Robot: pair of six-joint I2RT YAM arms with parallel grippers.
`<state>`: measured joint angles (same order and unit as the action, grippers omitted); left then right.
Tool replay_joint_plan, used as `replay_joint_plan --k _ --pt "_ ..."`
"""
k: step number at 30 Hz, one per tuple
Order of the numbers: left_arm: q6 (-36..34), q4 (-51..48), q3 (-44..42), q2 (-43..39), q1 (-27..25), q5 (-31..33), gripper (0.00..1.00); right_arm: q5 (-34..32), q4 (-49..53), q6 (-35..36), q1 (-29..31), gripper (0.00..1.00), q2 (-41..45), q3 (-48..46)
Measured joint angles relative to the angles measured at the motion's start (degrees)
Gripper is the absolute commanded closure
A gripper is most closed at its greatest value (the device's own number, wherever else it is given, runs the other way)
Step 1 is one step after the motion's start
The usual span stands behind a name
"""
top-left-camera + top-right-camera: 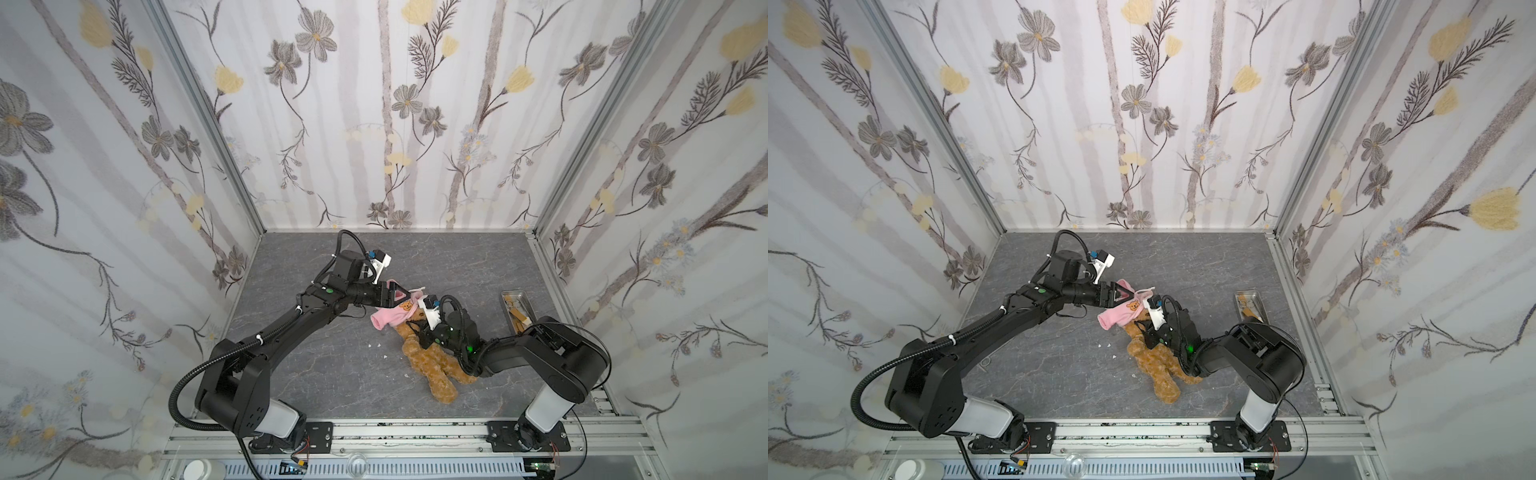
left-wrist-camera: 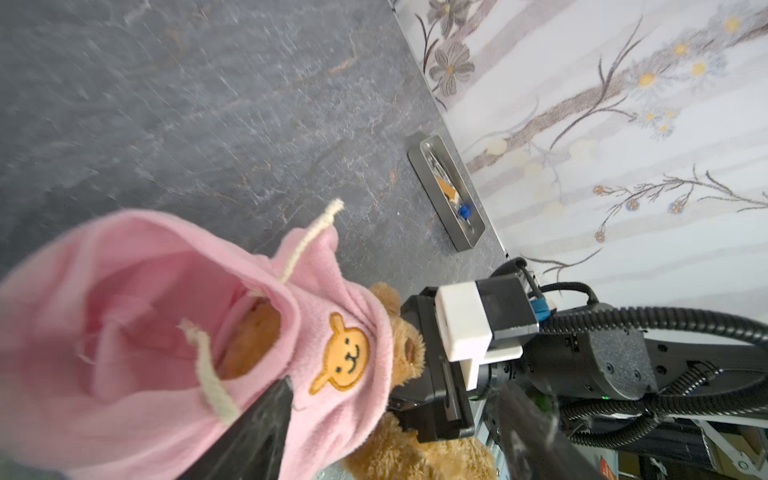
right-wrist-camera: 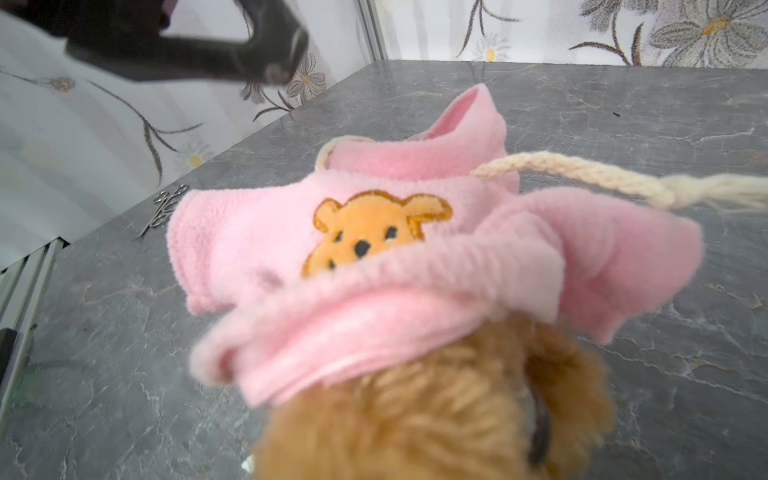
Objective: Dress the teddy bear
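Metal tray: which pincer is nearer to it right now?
Right. The right pincer is at the head of the teddy bear, on the side of the pink hoodie that faces the metal tray. The left pincer stands open at the hoodie's hood, farther away.

so the fluffy golden-brown plush teddy bear point(image 1: 432, 365) lies mid-way on the grey stone-look table point(image 1: 332, 374), legs toward the front rail, head toward the back with the pink fleece hoodie point(image 1: 388, 318) over it. shallow rectangular metal tray point(image 1: 515, 292) sits off right by the wall, small steel scissors point(image 3: 164, 210) way over left.
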<state>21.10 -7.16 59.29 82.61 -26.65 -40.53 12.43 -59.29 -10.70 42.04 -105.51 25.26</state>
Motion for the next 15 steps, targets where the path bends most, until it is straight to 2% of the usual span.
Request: replay_joint_plan --k 5,12,15 --pt "-3.19 -3.39 0.37 -1.25 4.9 0.68 0.38 0.81 2.38 7.34 0.7 0.91 4.52 -2.43" --pt "-13.53 -14.51 3.21 2.43 5.25 2.75 0.63 1.97 3.15 17.16 2.69 0.94 8.22 -4.33" --pt "-16.22 -16.39 3.26 2.89 5.14 2.34 0.68 2.03 2.82 19.26 2.95 0.94 8.39 -5.22"
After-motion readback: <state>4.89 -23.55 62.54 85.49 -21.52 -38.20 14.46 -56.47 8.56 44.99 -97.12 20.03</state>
